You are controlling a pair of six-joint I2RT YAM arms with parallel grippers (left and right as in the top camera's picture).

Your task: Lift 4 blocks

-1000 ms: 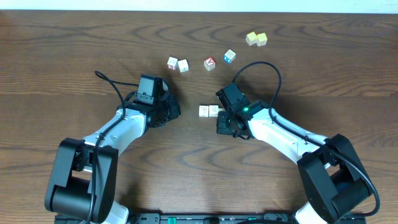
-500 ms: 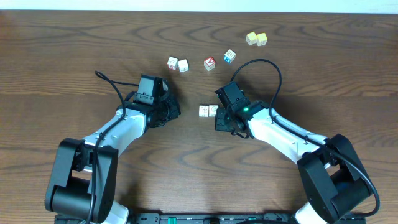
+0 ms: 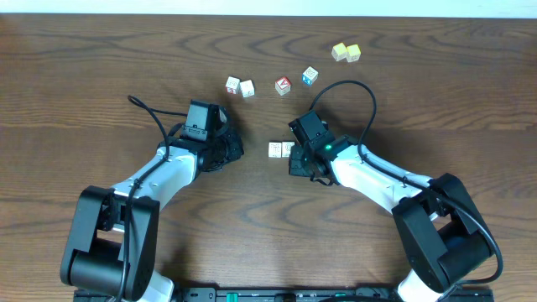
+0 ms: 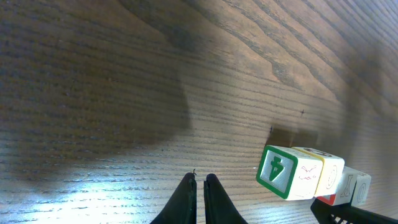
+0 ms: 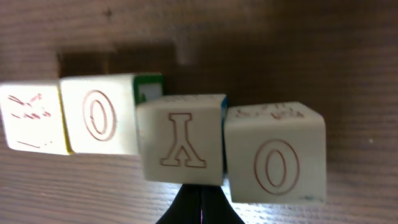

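Wood table | left hand closed, empty | right hand closed beside blocks | red cube beyond

A dark brown, wood-grained tabletop is seen across the whole overhead view, with a pale strip along the top edge. In the upper middle of the frame a red-faced cube is set near a blue-faced cube, the two apart. Toward the upper right, a yellowish cube is placed against a second yellowish cube.
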